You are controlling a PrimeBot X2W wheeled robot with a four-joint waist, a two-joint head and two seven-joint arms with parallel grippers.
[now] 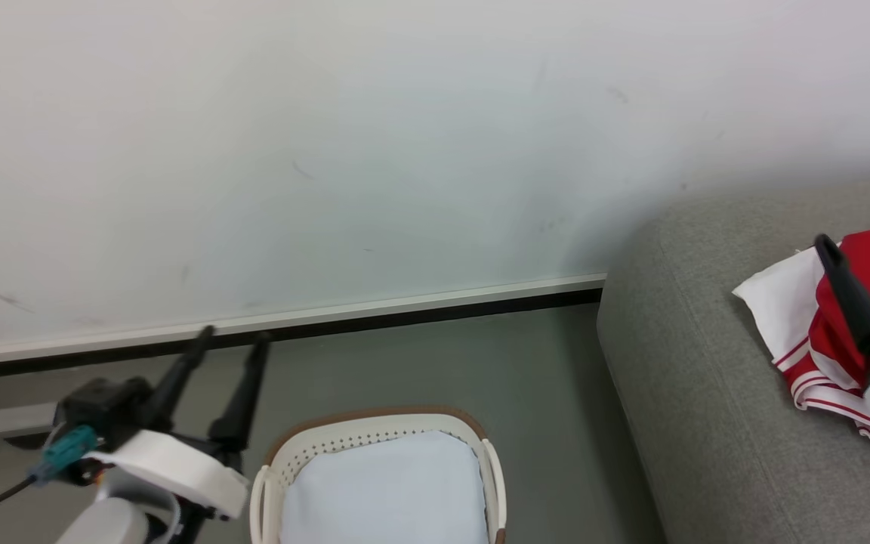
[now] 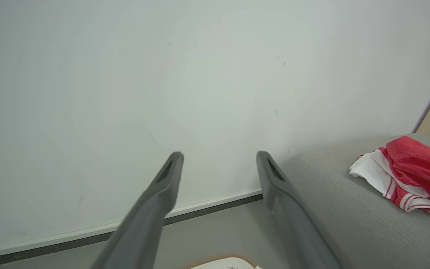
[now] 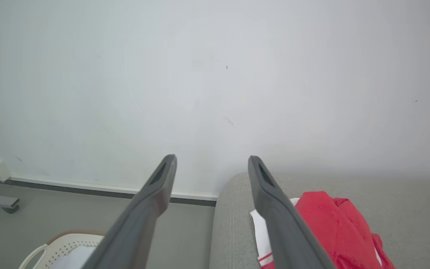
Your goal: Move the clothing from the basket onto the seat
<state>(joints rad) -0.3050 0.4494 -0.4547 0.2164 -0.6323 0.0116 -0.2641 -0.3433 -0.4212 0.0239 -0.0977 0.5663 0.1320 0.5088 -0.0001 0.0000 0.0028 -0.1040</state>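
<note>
Your job looks partly done; some clothing [image 1: 782,298] lies on the seat [image 1: 692,393] at right; the basket [image 1: 269,483] on the near floor still holds white clothing; left gripper [image 1: 235,335] and right gripper [image 1: 856,236] both gape wide, holding nothing.

Red and white on grey, cream beside it.
Some clothing [image 1: 820,347] is bright red with white panels and thin red-and-white stripe trim, on the plain grey seat [image 1: 692,423]. The basket [image 1: 344,440] is cream-white, its wall dotted with small holes, its rim brown, the clothing in it white. The floor [image 1: 435,363] is grey-green, the wall [image 1: 329,151] off-white, the skirting [image 1: 405,306] white over black.
</note>
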